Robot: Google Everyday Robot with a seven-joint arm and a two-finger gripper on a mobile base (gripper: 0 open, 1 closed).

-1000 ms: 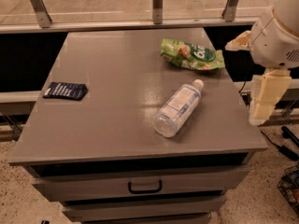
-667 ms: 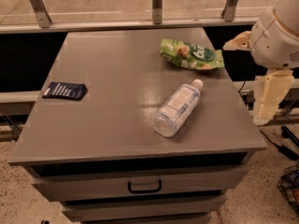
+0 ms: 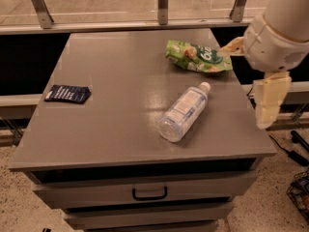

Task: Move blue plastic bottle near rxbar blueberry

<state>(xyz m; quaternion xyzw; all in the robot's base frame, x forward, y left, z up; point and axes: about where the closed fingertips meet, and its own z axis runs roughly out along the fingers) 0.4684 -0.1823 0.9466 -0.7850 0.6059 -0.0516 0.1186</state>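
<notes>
The blue plastic bottle (image 3: 184,112) lies on its side right of the middle of the grey table top (image 3: 120,81), white cap pointing to the back right. The rxbar blueberry (image 3: 67,94), a small dark navy wrapper, lies flat near the table's left edge, far from the bottle. My gripper (image 3: 268,100) hangs off the table's right edge, to the right of the bottle and apart from it, holding nothing.
A green snack bag (image 3: 198,57) lies at the back right of the table, just behind the bottle's cap. The table has drawers with a handle (image 3: 149,193) in front. A railing runs behind the table. Cables lie on the floor at the right.
The gripper has shifted only slightly beside the table's right edge. The bottle, the bar and the snack bag have not moved.
</notes>
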